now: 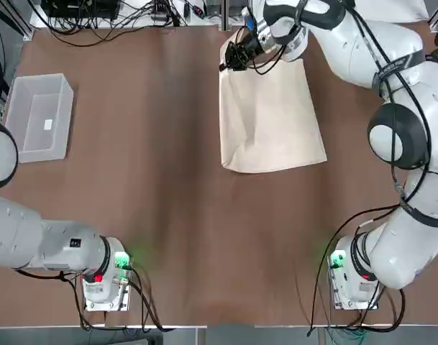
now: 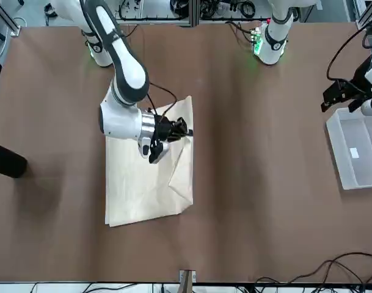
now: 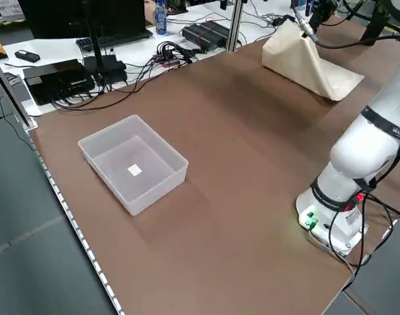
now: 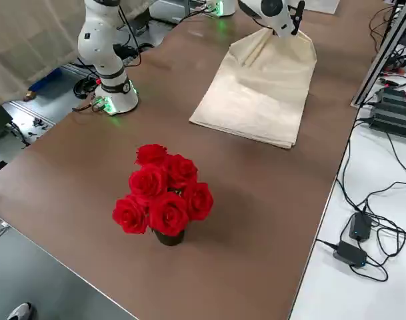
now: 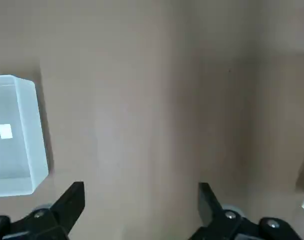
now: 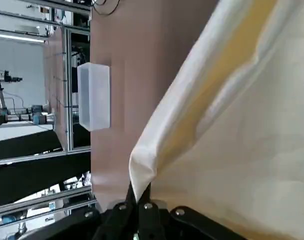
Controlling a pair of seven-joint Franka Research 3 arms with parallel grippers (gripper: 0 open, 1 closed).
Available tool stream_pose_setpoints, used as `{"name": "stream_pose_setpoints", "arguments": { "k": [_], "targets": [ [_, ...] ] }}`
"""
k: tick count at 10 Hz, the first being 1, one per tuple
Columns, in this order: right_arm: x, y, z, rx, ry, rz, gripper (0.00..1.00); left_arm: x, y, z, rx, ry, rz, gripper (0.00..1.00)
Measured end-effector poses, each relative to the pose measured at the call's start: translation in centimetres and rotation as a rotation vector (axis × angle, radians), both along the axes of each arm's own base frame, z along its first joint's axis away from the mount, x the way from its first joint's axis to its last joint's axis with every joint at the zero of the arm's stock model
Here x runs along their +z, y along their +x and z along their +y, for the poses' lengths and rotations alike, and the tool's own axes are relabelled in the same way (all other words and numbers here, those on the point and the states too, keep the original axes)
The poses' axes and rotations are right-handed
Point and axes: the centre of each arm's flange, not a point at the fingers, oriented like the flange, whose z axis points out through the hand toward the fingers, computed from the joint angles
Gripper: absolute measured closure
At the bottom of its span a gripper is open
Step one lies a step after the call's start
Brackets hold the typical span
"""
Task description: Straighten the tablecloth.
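The cream-beige tablecloth lies folded on the far right part of the brown table. My right gripper is shut on its far corner on the side toward the table's middle. That corner is lifted, so the tablecloth rises like a tent there. In the right wrist view the shut fingertips pinch the tablecloth's edge. In the front view the right gripper sits over the tablecloth. My left gripper hangs open over bare table at the left side, holding nothing.
A translucent plastic bin stands at the table's left, beside the left gripper. A bunch of red roses stands near the right edge. Cables and electronics lie beyond the far edge.
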Motion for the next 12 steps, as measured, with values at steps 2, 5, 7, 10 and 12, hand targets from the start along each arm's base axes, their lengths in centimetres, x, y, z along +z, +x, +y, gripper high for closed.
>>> {"name": "stream_pose_setpoints", "arguments": {
  "k": [2, 5, 7, 10, 12],
  "targets": [
    [-1.1, -0.6, 2.4, -0.054, 0.017, 0.000, 0.98, 0.0, 0.0, 0.2, 0.003, 0.000, 0.000, 0.00],
    [-2.4, -3.0, 7.2, -0.095, 0.014, -0.026, 0.96, 0.0, 0.0, 0.4, 0.006, 0.000, 0.001, 0.00],
    [-4.7, -4.8, 10.0, -0.133, -0.018, -0.039, 0.83, -0.1, 0.1, 0.4, 0.006, 0.000, 0.002, 0.00],
    [-3.6, -6.5, 13.6, -0.182, 0.019, -0.038, 0.36, -0.2, 0.1, 0.5, 0.006, 0.000, 0.003, 0.00],
    [-2.4, -5.0, 13.0, -0.216, 0.034, -0.045, 0.03, -0.2, 0.1, 0.5, 0.007, 0.000, 0.003, 0.00]
  ]
}}
